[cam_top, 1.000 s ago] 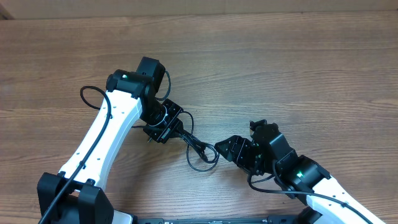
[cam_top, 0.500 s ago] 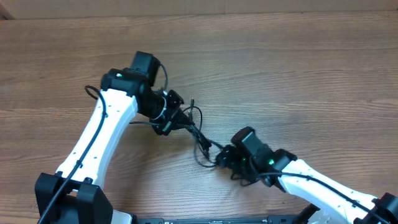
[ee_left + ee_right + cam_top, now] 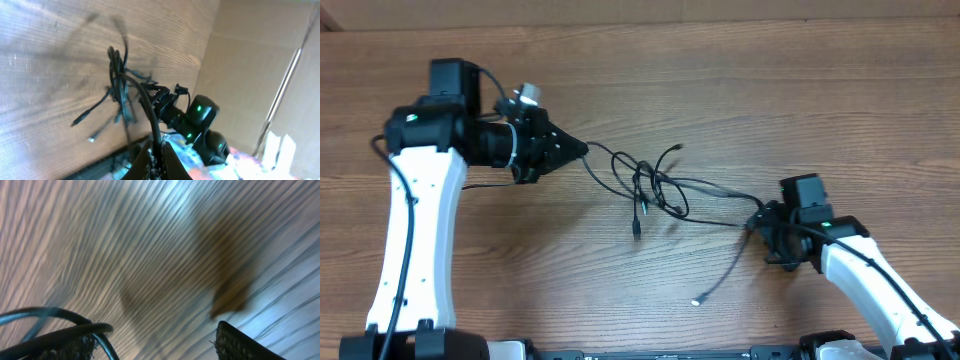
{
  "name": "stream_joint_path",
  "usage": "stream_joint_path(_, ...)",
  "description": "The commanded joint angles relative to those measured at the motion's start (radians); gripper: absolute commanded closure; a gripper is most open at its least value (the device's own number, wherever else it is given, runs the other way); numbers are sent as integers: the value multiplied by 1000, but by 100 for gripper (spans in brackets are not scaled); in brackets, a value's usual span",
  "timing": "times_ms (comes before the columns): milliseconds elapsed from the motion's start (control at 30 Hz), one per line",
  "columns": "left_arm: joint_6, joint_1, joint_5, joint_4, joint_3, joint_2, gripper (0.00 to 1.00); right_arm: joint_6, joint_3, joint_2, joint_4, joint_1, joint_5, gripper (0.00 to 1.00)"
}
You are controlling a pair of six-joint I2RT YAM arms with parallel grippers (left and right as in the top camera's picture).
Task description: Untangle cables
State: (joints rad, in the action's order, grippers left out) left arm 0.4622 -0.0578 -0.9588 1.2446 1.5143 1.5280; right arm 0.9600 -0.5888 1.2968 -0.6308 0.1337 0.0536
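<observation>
The cables lie spread across the middle of the bench, with a knot left at their centre. Left tool pinches one strand; right tool gapes, strands beside one finger.

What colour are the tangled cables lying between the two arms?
The cables are black; the overhead view shows them best.

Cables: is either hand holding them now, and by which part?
The left hand pinches a single strand of the cables, left of the tangle. The right hand is open; strands only lie against one finger.
</observation>
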Motion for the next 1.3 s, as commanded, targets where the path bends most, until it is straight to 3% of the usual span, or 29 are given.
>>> stream_joint_path(0,-196,10,-32,4,31,-38,96,-107,4,0,-3,-82,-34,25)
stream_joint_path(200,-215,40,125,10,31,-38,96,-241,-56,-1,-43,-181,53,25)
stream_joint_path(367,-212,36,262,31,31,-38,96,-305,-191,-1,-175,-252,40,25)
stream_joint_path(600,-204,-34,214,31,31,-38,96,-295,-352,-1,-370,-364,-111,25)
stream_joint_path(767,22,-33,217,30,31,-38,96,-347,-347,-1,-407,-357,264,25)
stream_joint_path(833,136,-18,234,30,31,-38,96,-348,-317,0,-407,-304,464,16)
stream_joint_path(933,246,-1,262,26,31,-38,96,-327,-264,0,-341,-203,642,14)
stream_joint_path(967,268,4,268,23,31,-38,96,-301,-246,0,-306,-167,666,15)
stream_joint_path(1067,299,13,268,23,31,-38,96,-32,-171,5,-171,-27,673,37)
stream_joint_path(1167,299,13,268,31,31,-38,96,390,-65,19,98,137,617,37)
stream_joint_path(1267,299,13,268,43,31,-38,96,567,-10,43,332,246,548,38)
